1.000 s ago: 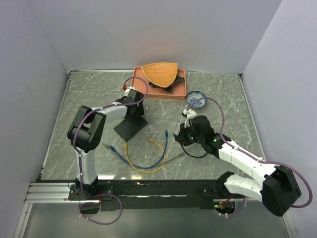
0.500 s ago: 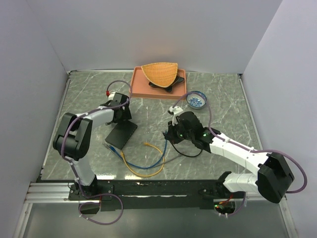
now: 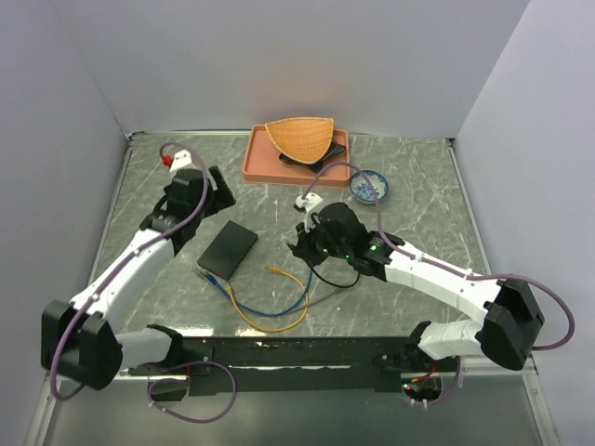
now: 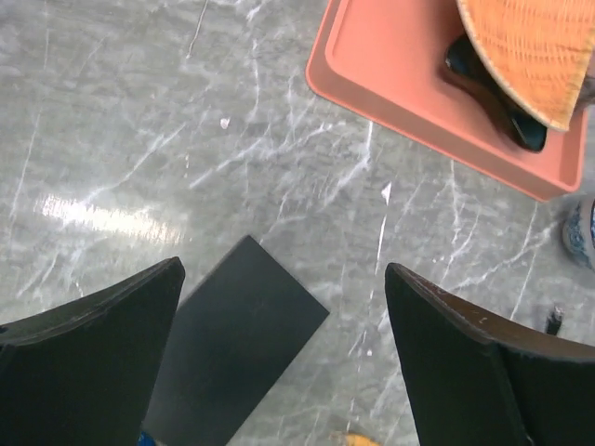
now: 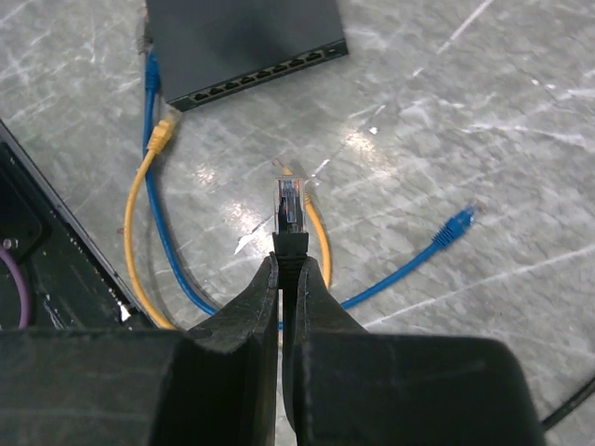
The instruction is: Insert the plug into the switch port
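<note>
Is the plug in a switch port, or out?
Out. The right gripper pinches the plug above the table, well apart from the switch.

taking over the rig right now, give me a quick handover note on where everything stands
Grippers: left end effector is open and empty, above the table by the switch, clear of it. The right end effector is shut on the plug of a black cable.
Things: the switch lies flat, its port row facing the plug with a clear gap between. A blue cable and a yellow cable lie loose on the table under that gap.
Done: plug gripped and roughly aimed.
Left: close the gap, line up with a port, push in.
</note>
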Robot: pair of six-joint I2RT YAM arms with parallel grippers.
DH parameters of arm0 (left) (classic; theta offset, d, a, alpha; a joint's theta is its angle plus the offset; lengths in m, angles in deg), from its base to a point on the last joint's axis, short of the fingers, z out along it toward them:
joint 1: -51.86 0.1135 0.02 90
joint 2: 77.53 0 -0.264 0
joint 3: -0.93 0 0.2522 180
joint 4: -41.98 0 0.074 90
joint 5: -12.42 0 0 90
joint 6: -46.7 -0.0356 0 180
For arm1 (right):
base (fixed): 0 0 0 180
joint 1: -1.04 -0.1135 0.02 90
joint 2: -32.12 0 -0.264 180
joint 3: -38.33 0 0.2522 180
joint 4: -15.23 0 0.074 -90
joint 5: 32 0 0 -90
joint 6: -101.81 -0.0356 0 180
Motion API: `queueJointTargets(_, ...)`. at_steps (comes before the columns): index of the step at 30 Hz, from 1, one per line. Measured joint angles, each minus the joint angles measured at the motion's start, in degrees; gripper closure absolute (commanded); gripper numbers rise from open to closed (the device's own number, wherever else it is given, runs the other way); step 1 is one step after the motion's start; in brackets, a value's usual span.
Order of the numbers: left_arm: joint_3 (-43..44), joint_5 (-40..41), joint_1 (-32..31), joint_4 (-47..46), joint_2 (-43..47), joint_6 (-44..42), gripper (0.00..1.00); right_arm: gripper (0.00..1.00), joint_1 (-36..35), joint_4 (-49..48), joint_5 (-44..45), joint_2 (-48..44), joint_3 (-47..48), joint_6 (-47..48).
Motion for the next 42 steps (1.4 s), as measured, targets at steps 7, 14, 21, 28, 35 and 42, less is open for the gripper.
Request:
queueJointTargets(7,-12.94,-0.79,1.03,-1.55,6.86,2.99,0.0,1.0,-4.46,0.85,0.39,7.65,5.4,1.99)
queueJointTargets(14,-18.08,-7.56,8.44,-4.96,6.88,3.26,0.17,1.0,-8.9,2.54,1.77,18.45,12.7,3.15)
queueJointTargets(21,-24.46,-19.69,15.69,-14.45,3.3,1.2,0.38,1.0,-9.97,2.56,1.73,26.82,14.47,2.93)
queueJointTargets(28,-28.59,-29.11,17.33,-22.99,0.76,-0.26,0.44,1.0,-10.56,1.09,1.46,31.43,16.17,1.42)
queueJointTargets(35,-30.01,-32.59,19.1,-27.78,-0.68,-0.04,0.46,1.0,-10.93,-1.11,1.22,34.69,18.01,0.02)
queueJointTargets(42,-30.01,-33.86,19.34,-31.01,-5.25,3.43,0.5,1.0,-10.95,-2.78,1.18,37.7,19.08,-0.72)
